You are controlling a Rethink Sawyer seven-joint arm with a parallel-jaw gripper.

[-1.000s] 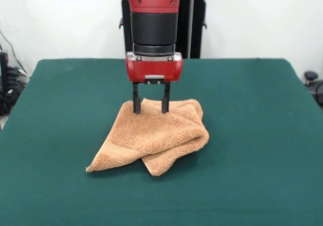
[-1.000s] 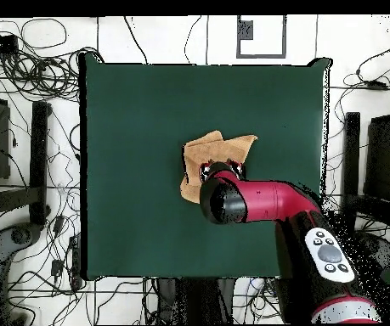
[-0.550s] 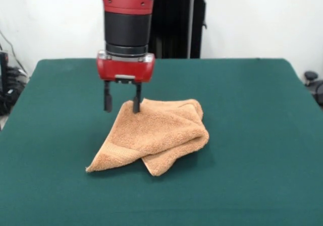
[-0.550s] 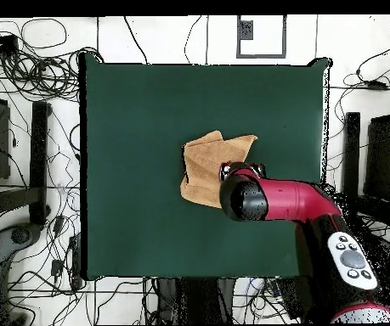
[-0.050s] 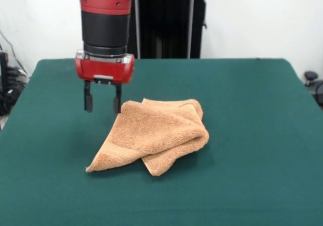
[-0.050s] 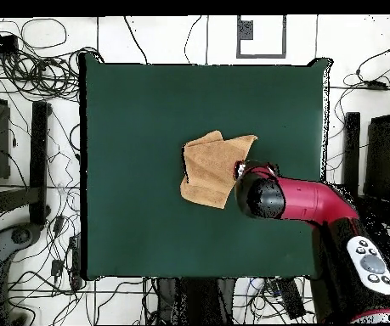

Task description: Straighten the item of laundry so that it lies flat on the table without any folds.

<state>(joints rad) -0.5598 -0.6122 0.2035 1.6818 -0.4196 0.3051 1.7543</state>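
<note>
Hovering over the table point(image 5: 262, 135), the gripper point(image 5: 103, 103) is seen in the front view at the upper left of the towel, with the jaws spread apart and nothing held between them. One finger hangs clear over bare green cloth, and the other stands just beside the upper left edge of the hand towel point(image 5: 154, 134); whether it touches the terry cannot be told.

The towel is found near the middle of the table, bunched and folded over itself, so the task is judged as not yet done. In the front view its long axis runs from a pointed corner at the lower left up to a thick rolled fold at the right. From the jaws, the whole towel lies to the right and lower in the frame.

In the overhead view the towel point(image 6: 211, 170) is seen left of the arm point(image 6: 300, 199), which covers the gripper there.
</note>
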